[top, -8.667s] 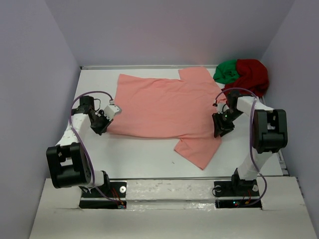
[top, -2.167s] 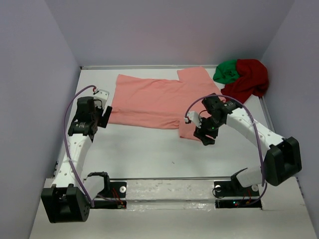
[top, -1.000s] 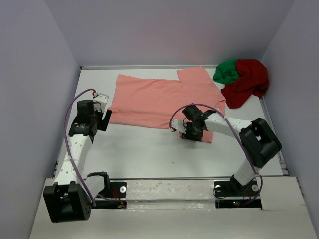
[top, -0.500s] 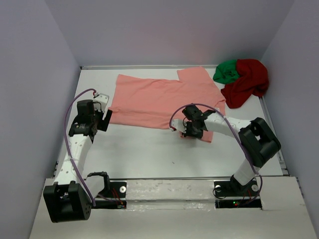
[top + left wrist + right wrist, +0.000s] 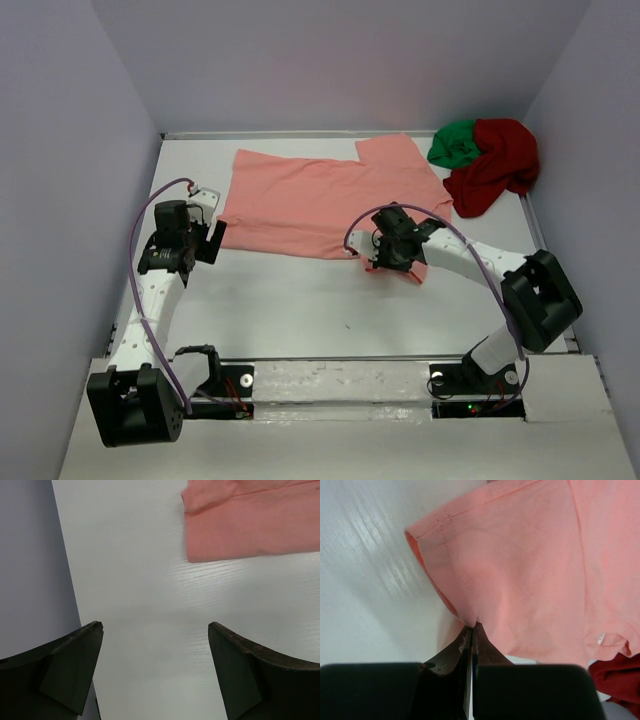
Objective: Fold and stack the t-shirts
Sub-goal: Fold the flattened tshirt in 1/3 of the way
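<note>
The right tool [image 5: 471,628] is shut tight on the pink shirt [image 5: 320,200]. Its two fingers are pressed together, and a little fold of pink cloth is pinched between the tips. The pinch is at the edge of a short sleeve, right by the sewn hem. In the top view this tool [image 5: 386,256] sits at the near right corner of the shirt, where the cloth is bunched up.

The left tool [image 5: 155,626] is wide open. Nothing is between its fingers and it touches no cloth. Only the bare white surface [image 5: 300,300] shows under it. The left near corner of the pink shirt [image 5: 250,525] lies just beside it, a bit farther out.

The pink shirt lies spread in the far half of the surface. Its long way runs from left to right. The straight bottom end points left. The sleeves are at the right end, and one sleeve points at the back wall.

The dark red shirt [image 5: 495,160] and the green shirt [image 5: 455,143] lie crumpled in the far right corner. They touch each other, with the green one on the left.
</note>
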Tool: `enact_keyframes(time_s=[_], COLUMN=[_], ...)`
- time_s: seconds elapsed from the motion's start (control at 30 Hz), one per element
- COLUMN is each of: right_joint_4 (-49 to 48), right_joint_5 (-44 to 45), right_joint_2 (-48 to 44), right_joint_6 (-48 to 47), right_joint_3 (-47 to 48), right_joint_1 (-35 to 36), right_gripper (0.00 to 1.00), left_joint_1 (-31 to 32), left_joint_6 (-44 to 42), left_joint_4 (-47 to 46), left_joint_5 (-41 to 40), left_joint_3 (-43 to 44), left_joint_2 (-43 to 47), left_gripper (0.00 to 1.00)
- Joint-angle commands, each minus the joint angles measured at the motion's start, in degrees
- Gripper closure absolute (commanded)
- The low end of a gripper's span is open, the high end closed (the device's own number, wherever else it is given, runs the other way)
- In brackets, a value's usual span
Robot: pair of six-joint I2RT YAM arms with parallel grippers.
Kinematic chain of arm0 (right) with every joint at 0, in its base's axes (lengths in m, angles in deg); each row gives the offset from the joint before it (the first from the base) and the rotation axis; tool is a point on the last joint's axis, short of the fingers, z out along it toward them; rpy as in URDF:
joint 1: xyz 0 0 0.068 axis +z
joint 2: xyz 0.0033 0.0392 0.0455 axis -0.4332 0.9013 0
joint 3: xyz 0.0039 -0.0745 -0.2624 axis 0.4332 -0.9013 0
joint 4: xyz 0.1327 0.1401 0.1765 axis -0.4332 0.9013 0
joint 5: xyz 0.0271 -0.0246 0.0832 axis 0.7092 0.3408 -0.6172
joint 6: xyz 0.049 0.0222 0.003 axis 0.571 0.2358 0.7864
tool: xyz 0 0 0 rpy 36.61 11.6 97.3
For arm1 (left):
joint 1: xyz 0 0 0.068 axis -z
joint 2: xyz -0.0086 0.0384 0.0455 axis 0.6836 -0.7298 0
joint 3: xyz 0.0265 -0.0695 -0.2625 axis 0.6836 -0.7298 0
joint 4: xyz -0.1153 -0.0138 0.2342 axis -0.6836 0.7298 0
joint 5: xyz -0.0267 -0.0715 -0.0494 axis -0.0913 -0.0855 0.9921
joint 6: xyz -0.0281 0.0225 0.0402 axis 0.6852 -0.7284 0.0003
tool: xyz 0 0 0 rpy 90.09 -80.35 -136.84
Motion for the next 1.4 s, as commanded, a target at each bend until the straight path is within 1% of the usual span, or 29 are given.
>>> enact_keyframes(time_s=[0.0,0.2,0.63,1.13,1.37], right_joint_4=[1.27,0.75,-6.36,-8.48,-8.57], right_joint_5=[2.09,4.90,9.91,11.23,10.00], right_joint_2=[-3.51,-2.46,2.81,8.17,11.07], right_joint_6=[0.21,-1.55,-5.50,-10.43,-10.96], right_joint_3=[3.21,6.02,11.73,21.84,24.39], right_joint_1=[0.47,0.47,-0.68,-9.99,-9.99], right_gripper=[1.00,1.00,1.00,1.00,1.00], left_joint_1=[-0.31,-0.40,-0.40,-0.40,-0.40], left_joint_6=[-0.05,-0.05,-0.22,-0.40,-0.49], left_joint_4=[0.00,0.18,0.35,0.09,0.09], left_joint_5=[1.14,1.41,1.14,1.32,1.32], left_joint_3=[2.75,2.49,1.34,1.61,1.17], left_joint_2=[0.16,0.60,2.63,0.60,0.25], left_gripper=[0.01,0.01,0.01,0.01,0.01])
